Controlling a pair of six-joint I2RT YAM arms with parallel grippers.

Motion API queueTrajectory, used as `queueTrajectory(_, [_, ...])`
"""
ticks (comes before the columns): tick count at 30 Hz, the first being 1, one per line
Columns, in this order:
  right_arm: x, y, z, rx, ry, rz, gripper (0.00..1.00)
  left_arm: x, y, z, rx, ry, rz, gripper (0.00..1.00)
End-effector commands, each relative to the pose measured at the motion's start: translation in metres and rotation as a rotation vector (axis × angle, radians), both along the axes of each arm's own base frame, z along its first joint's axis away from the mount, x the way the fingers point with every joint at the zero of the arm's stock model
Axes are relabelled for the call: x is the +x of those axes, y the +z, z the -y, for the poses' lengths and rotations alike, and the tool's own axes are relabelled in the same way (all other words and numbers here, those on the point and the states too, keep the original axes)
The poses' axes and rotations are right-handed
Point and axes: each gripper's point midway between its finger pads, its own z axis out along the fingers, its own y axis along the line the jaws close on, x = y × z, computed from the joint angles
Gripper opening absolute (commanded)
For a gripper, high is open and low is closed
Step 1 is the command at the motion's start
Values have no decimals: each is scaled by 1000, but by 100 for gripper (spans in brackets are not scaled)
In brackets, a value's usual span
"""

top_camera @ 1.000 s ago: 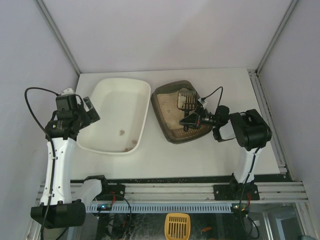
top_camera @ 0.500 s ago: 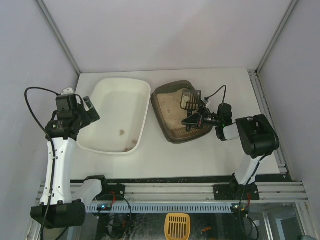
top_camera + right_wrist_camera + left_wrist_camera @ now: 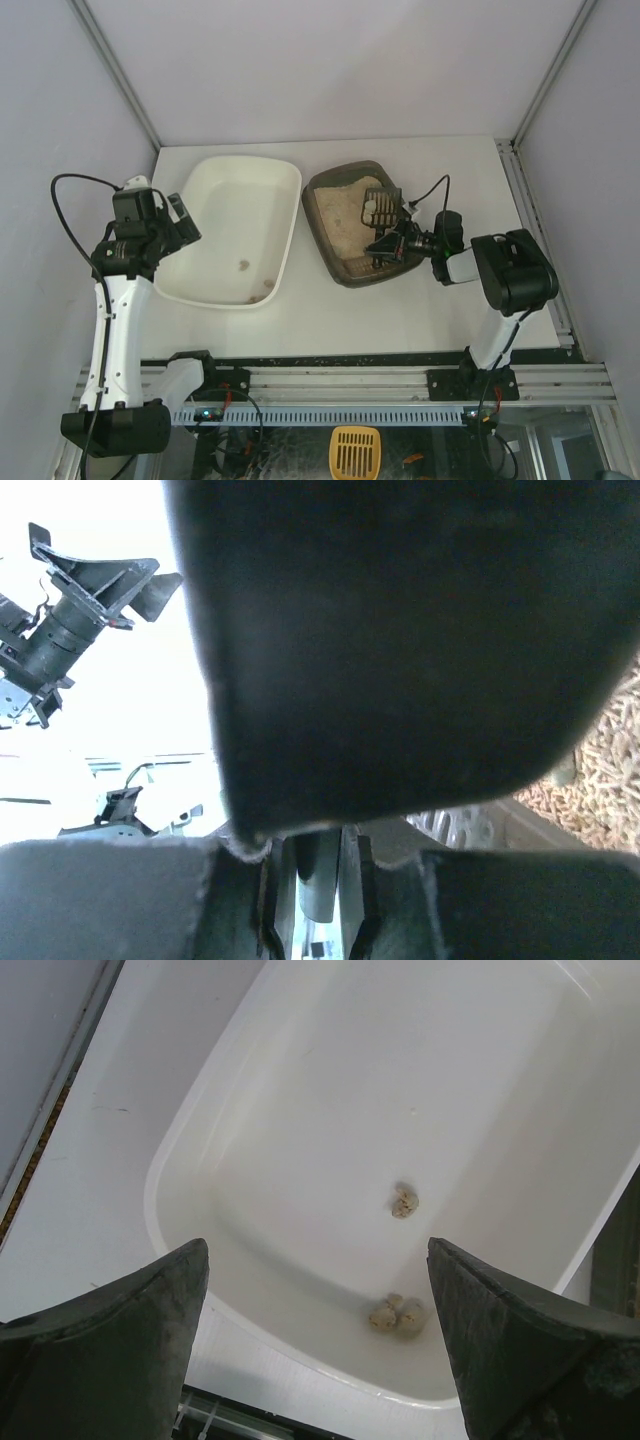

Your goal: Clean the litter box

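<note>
over the sandy brown litter box (image 3: pixel 335 228), right jaws grip scoop (image 3: pixel 383 197); left jaws gape.

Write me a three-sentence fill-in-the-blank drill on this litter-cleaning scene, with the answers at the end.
1. The right tool holds a slotted scoop over the litter box, which in the top view sits to the ___ of the white tray.
2. The white tray holds ___ pale clumps.
3. The left tool hangs above the white tray's left edge with its jaws ___.
Missing words: right; three; open.
</note>
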Motion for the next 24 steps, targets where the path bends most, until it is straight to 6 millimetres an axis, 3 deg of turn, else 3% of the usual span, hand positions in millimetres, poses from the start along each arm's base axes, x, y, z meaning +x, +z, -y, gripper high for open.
queueTrajectory(1, [6,18,9,60,-43,87,0,0,-4,1,16,-23,10,94])
queueTrajectory(3, [-9,3,-14,-40,53,91,0,1,-3,2,14,-27,9,94])
queueTrajectory(5, [-15,6,-24,-99,94,103,0,2,-2,3,15,-32,11,94])
queueTrajectory(8, [7,28,3,53,-30,87,0,1,-3,4,13,-37,10,94])
queueTrajectory(10, [6,36,-6,89,7,104,0,1,-5,5,12,-39,6,94])
queueTrajectory(12, [-6,21,-22,9,72,62,0,1,-5,6,18,-44,6,94])
queueTrajectory(13, [-6,21,-22,-10,77,78,0,1,-4,6,23,-45,7,94])
queueTrajectory(16, [12,35,6,84,-33,105,0,1,-4,6,24,-48,8,94])
queueTrajectory(18, [9,37,0,111,-2,79,0,1,-4,7,24,-49,6,94])
queueTrajectory(21, [-13,11,-27,-85,120,67,0,2,-3,7,31,-52,5,94])
queueTrajectory(22, [-12,17,-26,-102,119,82,0,2,-3,7,31,-54,6,94])
queueTrajectory(24, [3,31,-7,5,32,65,0,3,-3,8,28,-56,6,94])
